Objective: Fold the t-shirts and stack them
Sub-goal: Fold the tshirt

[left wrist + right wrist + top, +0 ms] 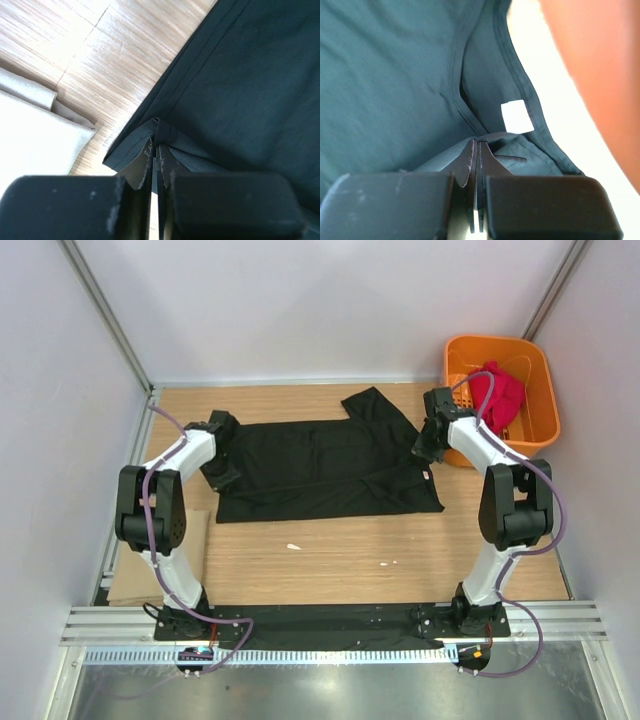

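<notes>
Black shirt: flat on bench; left claw pinching its hem, right claw pinching its collar. Red shirt: in basket.

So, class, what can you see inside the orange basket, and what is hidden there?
A bunched red t-shirt fills the middle of the orange basket. Some of the basket's slotted wall shows beside it. Anything beneath the shirt is covered.

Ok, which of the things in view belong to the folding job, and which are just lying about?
Job: black t-shirt, pinched by left tool and right tool; red t-shirt, lying in the orange basket.
Lying about: orange basket; folded beige cloth; white scraps.
</notes>
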You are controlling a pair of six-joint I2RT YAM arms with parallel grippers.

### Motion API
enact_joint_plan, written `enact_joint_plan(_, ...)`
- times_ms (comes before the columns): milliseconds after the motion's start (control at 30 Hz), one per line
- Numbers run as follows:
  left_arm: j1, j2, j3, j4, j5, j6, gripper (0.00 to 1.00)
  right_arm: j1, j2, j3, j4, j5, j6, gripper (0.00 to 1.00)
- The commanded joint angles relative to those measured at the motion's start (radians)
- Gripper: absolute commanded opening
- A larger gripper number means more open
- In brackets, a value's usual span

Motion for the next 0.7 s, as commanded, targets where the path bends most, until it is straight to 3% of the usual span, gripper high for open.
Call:
enact_joint_plan(0, 0.009, 0.016, 0.058, -0.015, -0.052, -0.012, 0.05, -0.008, 0.028, 0.049, 0.039, 0.009, -0.025, 0.02)
enact_joint_plan(33, 0.009, 0.02, 0.066, -0.018, -0.057, -0.013, 0.09, -0.008, 0.037, 0.055, 0.045, 0.01, -0.027, 0.06)
enact_joint_plan(67, 0.009, 0.023, 0.074, -0.024, -0.058, -0.014, 0.21, -0.006, 0.043, 0.06, 0.054, 0.015, -0.031, 0.09)
enact_joint_plan(100, 0.009, 0.017, 0.084, -0.027, -0.066, -0.014, 0.27, -0.006, 0.05, 0.069, 0.054, 0.016, -0.034, 0.11)
enact_joint_plan(133, 0.009, 0.01, 0.089, -0.038, -0.075, -0.017, 0.42, -0.006, 0.068, 0.107, 0.036, 0.026, -0.039, 0.16)
enact_joint_plan(200, 0.009, -0.041, 0.094, -0.041, -0.091, -0.014, 0.55, -0.005, 0.085, 0.172, -0.014, 0.041, -0.068, 0.23)
enact_joint_plan(233, 0.009, -0.061, 0.095, -0.05, -0.097, -0.01, 0.65, 0.004, 0.088, 0.24, -0.071, 0.061, -0.082, 0.33)
enact_joint_plan(333, 0.009, -0.169, 0.085, -0.073, -0.111, 0.006, 0.75, 0.038, 0.061, 0.314, -0.154, 0.131, -0.142, 0.45)
enact_joint_plan(400, 0.009, -0.226, 0.045, -0.069, -0.089, 0.011, 0.74, 0.059, 0.001, 0.296, -0.176, 0.148, -0.154, 0.49)
enact_joint_plan(500, 0.006, -0.343, -0.055, -0.01, 0.036, 0.008, 0.59, 0.125, -0.085, 0.185, -0.173, 0.118, -0.157, 0.51)
enact_joint_plan(533, 0.004, -0.38, -0.089, 0.051, 0.135, 0.006, 0.54, 0.138, -0.101, 0.151, -0.163, 0.099, -0.146, 0.52)
enact_joint_plan(667, -0.008, -0.344, -0.208, 0.181, 0.323, -0.003, 0.4, 0.158, -0.185, -0.059, -0.067, 0.036, -0.113, 0.51)
